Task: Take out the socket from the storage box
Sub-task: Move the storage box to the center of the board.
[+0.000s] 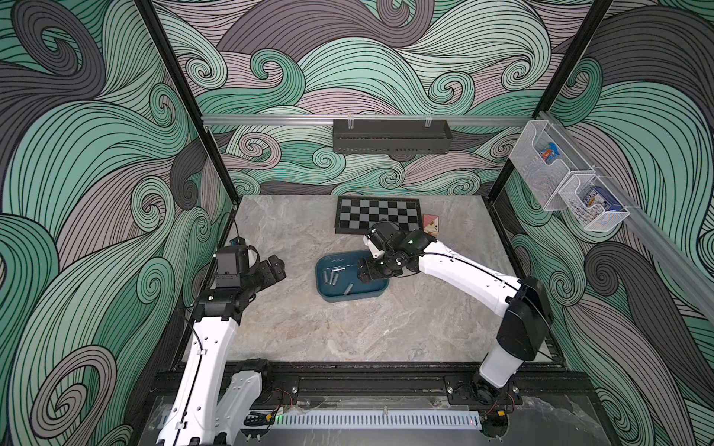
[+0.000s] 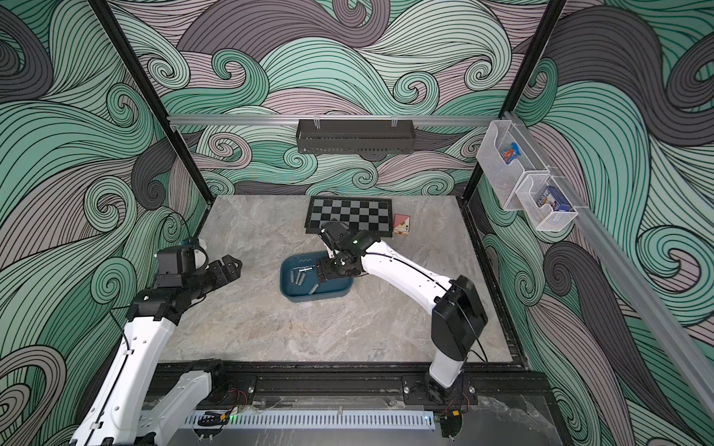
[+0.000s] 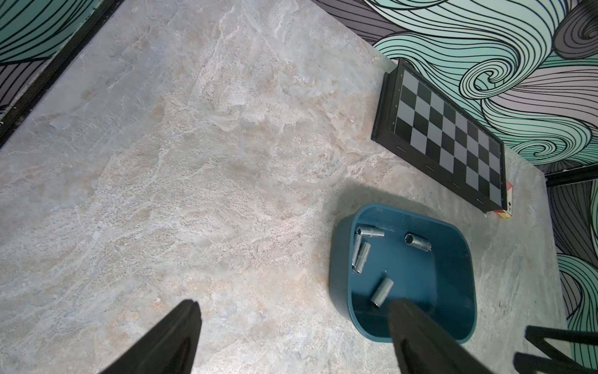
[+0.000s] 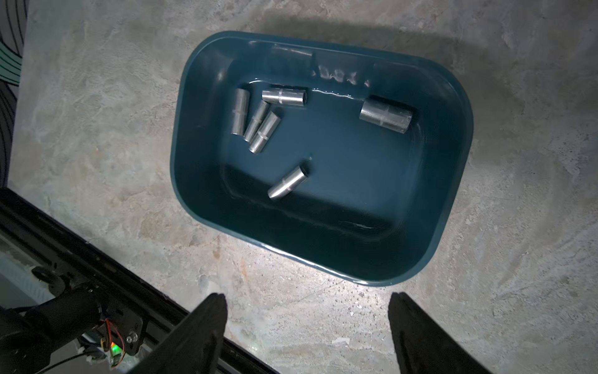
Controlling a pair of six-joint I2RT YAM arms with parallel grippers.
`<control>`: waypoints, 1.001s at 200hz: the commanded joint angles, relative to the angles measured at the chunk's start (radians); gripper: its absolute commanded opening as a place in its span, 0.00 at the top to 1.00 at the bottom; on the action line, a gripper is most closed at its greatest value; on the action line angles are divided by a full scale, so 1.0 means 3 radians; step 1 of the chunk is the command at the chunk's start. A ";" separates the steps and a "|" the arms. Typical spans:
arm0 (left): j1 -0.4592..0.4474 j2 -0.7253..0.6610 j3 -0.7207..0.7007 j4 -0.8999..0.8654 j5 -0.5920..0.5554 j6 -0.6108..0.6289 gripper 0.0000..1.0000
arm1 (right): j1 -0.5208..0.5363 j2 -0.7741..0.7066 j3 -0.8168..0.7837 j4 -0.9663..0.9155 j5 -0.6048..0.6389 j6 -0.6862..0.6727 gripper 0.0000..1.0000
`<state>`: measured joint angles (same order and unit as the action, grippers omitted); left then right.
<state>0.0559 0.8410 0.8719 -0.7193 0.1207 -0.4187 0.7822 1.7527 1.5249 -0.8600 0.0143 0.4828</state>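
Observation:
The storage box is a dark teal tub near the middle of the table, seen in both top views. Several silver metal sockets lie loose on its floor: a cluster, a lone socket and a thicker one. My right gripper hovers above the box's right half, open, with only bare table between its fingertips in the right wrist view. My left gripper hangs open and empty to the left of the box, well apart from it.
A folded chessboard and a small card box lie at the back of the table, behind the right arm. A black perforated rack hangs on the back wall. White mesh baskets hang on the right wall.

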 commanded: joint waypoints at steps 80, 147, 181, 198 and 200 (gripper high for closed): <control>-0.0018 0.0022 0.0019 -0.0057 0.0103 0.0035 0.07 | -0.0018 0.0989 0.0697 -0.0180 0.0569 0.0170 0.21; -0.0102 0.0405 0.0022 0.0061 0.0635 -0.0002 0.17 | -0.0247 0.1304 0.0870 -0.0179 0.0535 0.0227 0.24; -0.0579 0.0889 0.0117 0.0162 0.0623 -0.0260 0.23 | -0.0296 0.1433 0.0899 -0.0171 0.0513 0.0257 0.24; -0.0789 0.1181 0.0199 0.0236 0.0575 -0.0404 0.27 | -0.0305 0.1429 0.0888 -0.0174 0.0523 0.0264 0.24; -0.0805 0.1219 0.0206 0.0249 0.0573 -0.0414 0.28 | -0.0309 0.1431 0.0884 -0.0175 0.0516 0.0264 0.24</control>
<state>-0.1150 1.1229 0.8753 -0.6846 0.2798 -0.4755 0.6922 2.1784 1.7828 -0.8986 0.1642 0.5461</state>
